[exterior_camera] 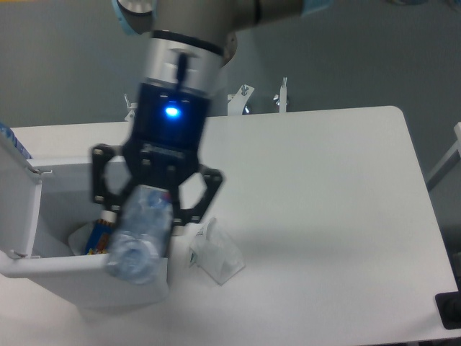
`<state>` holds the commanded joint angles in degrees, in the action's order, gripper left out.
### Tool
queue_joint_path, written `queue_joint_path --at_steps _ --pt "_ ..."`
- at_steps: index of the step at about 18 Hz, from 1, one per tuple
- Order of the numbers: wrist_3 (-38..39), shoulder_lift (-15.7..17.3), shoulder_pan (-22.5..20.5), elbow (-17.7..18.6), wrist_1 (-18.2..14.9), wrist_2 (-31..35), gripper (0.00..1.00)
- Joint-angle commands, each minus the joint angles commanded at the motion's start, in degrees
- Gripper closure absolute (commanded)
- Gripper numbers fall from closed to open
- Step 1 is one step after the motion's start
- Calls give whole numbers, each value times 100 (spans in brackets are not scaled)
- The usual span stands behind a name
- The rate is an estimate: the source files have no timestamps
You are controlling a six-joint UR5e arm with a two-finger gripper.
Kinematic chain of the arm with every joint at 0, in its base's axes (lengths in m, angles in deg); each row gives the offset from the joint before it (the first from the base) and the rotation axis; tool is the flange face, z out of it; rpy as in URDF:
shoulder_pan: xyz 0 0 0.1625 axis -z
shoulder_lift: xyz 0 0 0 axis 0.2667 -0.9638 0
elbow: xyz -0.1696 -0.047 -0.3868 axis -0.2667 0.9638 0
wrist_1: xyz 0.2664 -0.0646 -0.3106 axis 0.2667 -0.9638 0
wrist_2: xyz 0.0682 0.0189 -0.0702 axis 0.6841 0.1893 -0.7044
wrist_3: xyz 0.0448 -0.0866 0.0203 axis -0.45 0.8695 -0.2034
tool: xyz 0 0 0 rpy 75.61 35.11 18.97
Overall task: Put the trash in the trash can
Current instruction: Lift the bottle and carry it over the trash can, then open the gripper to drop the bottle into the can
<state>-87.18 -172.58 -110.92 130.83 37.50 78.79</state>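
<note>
Camera view, landmark: the trash can (86,277) is the big white bin with its lid flipped open. Every place below is told from it.
Gripper: the gripper (144,216) hangs right over the can's open top, at the side nearest the wrapper.
Fingers: they are pressed tight on the bottle, one on each side.
Bottle: the bottle (138,241) is up in the air above the can's rim, tilted, with its base end low. It looks blurry.
Wrapper: the wrapper (215,254) lies on the table (324,216) just beside the can, not touching the gripper.
Inside the can: a blue and orange packet (97,234) peeks out at the bottom.
How the bottle will handle: I think it is light, thin and squashy, and a bit slippery. A grip across its middle looks best.
How the wrapper will handle: I think it is very light and soft. A pinch on its raised crumpled top should work.
</note>
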Motion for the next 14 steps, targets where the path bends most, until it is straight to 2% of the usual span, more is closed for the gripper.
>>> queue_joint_path --at_steps 2,4,5,6,8,9,14 --pt "9 -26 245 87 -9 -17 40" --pt "-70 -26 492 386 9 0 38" --pt "-79 -26 536 483 17 0 31" --pt "-71 -26 537 518 9 -9 17" --pt "-44 0 546 641 9 -9 9" --pt "-36 35 546 677 9 -17 1" --pt "26 44 345 712 9 -53 0"
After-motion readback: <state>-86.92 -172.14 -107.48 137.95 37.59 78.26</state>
